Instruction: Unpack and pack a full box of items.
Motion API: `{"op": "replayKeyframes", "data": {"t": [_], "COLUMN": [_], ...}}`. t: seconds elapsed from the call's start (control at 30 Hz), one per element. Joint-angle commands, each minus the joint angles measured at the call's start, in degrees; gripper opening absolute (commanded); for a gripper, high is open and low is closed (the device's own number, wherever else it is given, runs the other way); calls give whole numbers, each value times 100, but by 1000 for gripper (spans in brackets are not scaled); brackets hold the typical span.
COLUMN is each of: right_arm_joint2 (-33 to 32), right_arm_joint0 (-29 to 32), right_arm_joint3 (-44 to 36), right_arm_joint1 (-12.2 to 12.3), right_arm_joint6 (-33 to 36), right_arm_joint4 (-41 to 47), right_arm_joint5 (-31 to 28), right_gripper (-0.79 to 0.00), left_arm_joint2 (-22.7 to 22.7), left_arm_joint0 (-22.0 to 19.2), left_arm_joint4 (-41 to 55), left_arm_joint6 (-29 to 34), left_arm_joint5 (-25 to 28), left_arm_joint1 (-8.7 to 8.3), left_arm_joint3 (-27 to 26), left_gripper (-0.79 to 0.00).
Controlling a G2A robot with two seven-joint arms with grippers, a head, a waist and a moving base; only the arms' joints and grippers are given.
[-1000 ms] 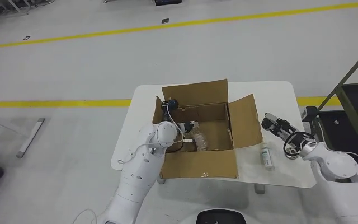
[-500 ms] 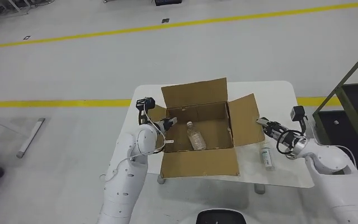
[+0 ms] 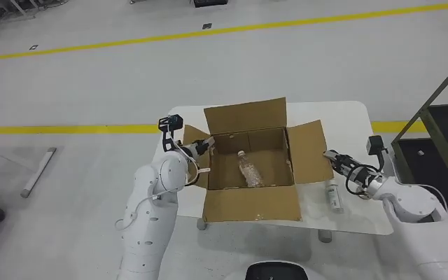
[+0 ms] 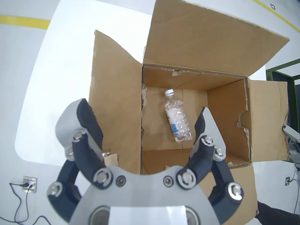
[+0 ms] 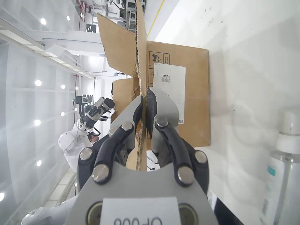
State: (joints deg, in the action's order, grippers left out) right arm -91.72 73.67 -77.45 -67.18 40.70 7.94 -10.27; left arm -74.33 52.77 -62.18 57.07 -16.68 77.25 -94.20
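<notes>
An open cardboard box (image 3: 252,203) stands mid-table, all flaps spread. A clear water bottle (image 3: 250,170) with a white cap lies alone on its floor, and in the left wrist view the bottle (image 4: 177,118) shows between the fingers, well below them. My left gripper (image 3: 204,147) hangs open and empty above the box's left flap (image 4: 112,94). My right gripper (image 3: 327,155) is shut on the outer edge of the right flap (image 3: 308,150); in its own wrist view the gripper (image 5: 144,99) pinches the cardboard edge (image 5: 138,54).
A white spray bottle (image 3: 334,197) lies on the table (image 3: 350,119) right of the box, beside my right arm; the spray bottle (image 5: 281,165) is close by in the right wrist view. A dark green rack (image 3: 427,119) stands off the table's right edge.
My left gripper has come up out of the box and moved left, leaving the water bottle inside. My right gripper has moved in to the right flap's edge and shut on it.
</notes>
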Motion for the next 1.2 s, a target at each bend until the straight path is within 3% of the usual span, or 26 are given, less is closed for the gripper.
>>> {"op": "replayKeyframes", "data": {"t": [0.0,0.17,0.27,0.37,0.47,0.87,1.17], "right_arm_joint2": [-72,-424,-474,-295,-34,103,819], "right_arm_joint0": [50,381,606,823,899,911,703], "right_arm_joint3": [-175,-1396,-2101,-2712,-3035,-3056,-2289], "right_arm_joint1": [32,228,322,430,455,456,360], "right_arm_joint6": [-80,-351,-180,615,1211,1430,1316], "right_arm_joint4": [-287,-2736,-4266,-6299,-7268,-7469,-7375], "right_arm_joint5": [107,724,1187,1691,2039,2037,1989], "right_gripper": [0,0,0,0,0,0,0], "left_arm_joint2": [21,36,-19,-62,-78,-36,-36], "left_arm_joint0": [0,63,131,187,221,225,225], "left_arm_joint4": [46,55,210,196,162,102,102], "left_arm_joint6": [-64,-33,-29,3,30,119,119], "left_arm_joint5": [2,61,73,100,98,152,152], "left_arm_joint1": [6,-2,-5,-19,-30,-36,-36], "left_arm_joint3": [-54,-247,-366,-451,-492,-477,-477], "left_gripper": [0,0,0,0,0,0,0]}}
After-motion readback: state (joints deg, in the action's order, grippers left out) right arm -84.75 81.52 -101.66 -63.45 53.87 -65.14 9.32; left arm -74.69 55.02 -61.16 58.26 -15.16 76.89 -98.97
